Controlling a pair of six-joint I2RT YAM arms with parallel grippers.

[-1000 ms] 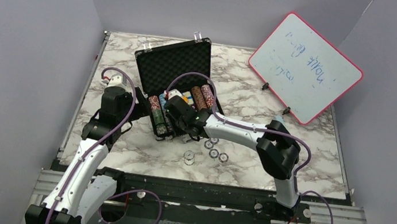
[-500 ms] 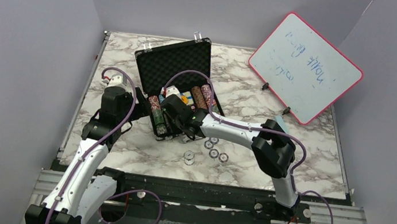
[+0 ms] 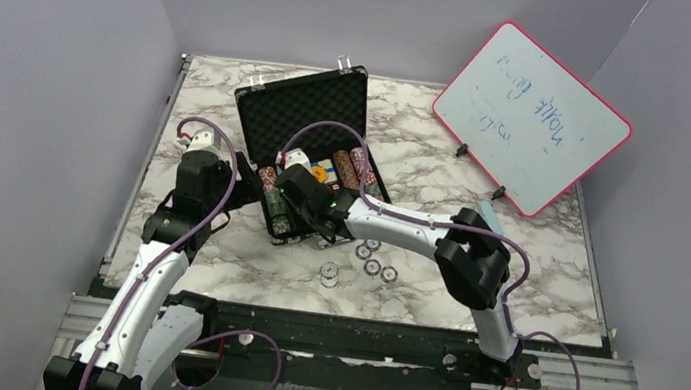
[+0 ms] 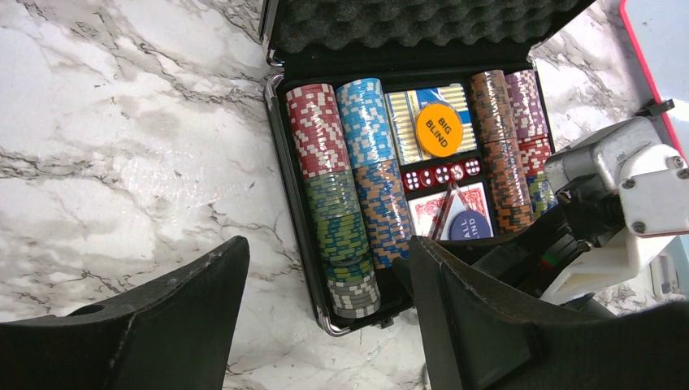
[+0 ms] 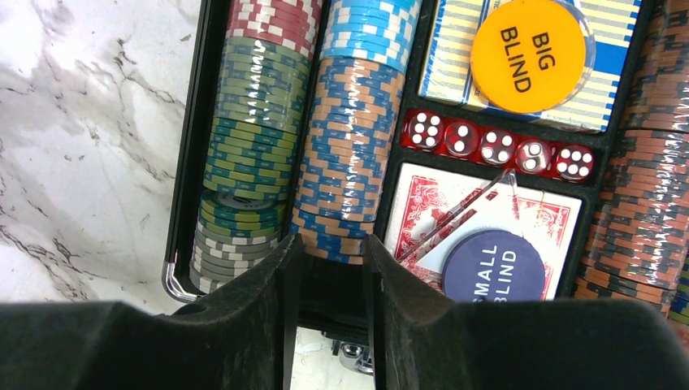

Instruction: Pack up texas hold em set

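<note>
The black case (image 3: 304, 114) lies open on the marble table with its foam lid up. In it are rows of multicoloured chips (image 4: 349, 203), the orange BIG BLIND button (image 5: 528, 53), red dice (image 5: 496, 148) and the red-backed deck (image 5: 561, 215) under a blue SMALL BLIND button (image 5: 493, 266). My right gripper (image 5: 331, 244) hangs over the near end of the second chip row (image 5: 349, 146). Its jaws are a little apart with nothing between them, and it also shows in the top view (image 3: 301, 221). My left gripper (image 4: 329, 252) is wide open and empty above the case's left edge.
Several loose pale chips (image 3: 370, 267) lie on the table just in front of the case, one apart (image 3: 328, 274). The pink-framed whiteboard (image 3: 531, 119) stands at the back right. A light blue eraser (image 3: 486, 210) sits behind my right elbow. Grey walls close in on both sides.
My right gripper has shifted a little left and farther over the case, uncovering the orange button in the top view. The left arm has not moved.
</note>
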